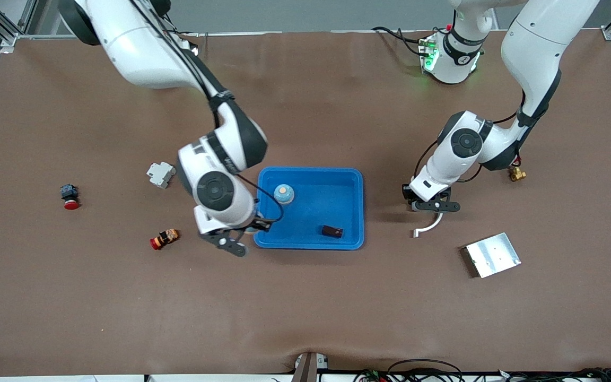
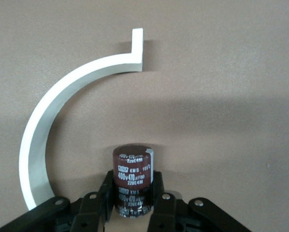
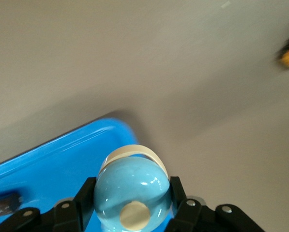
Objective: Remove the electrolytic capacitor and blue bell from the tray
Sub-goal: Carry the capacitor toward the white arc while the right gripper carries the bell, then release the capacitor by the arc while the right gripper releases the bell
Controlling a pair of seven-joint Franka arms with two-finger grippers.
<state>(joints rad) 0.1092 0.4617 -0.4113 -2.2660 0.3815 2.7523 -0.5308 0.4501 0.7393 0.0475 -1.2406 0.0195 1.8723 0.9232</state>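
My right gripper (image 1: 239,236) hangs over the corner of the blue tray (image 1: 311,171) nearest the right arm's end and is shut on a light blue bell (image 3: 129,186) with a beige button and beige rim. A second bell (image 1: 283,194) sits upright inside the tray. My left gripper (image 1: 433,208) hovers low over the bare table between the tray and the left arm's end. It is shut on a dark brown capacitor (image 2: 132,169) with white print, which is hidden under the hand in the front view.
A white curved bracket (image 1: 426,228) lies just below the left gripper. A small dark part (image 1: 332,231) lies in the tray. A metal plate (image 1: 491,254), a brass fitting (image 1: 516,173), a grey module (image 1: 160,174), a red button (image 1: 70,197) and a red-orange part (image 1: 164,239) lie around.
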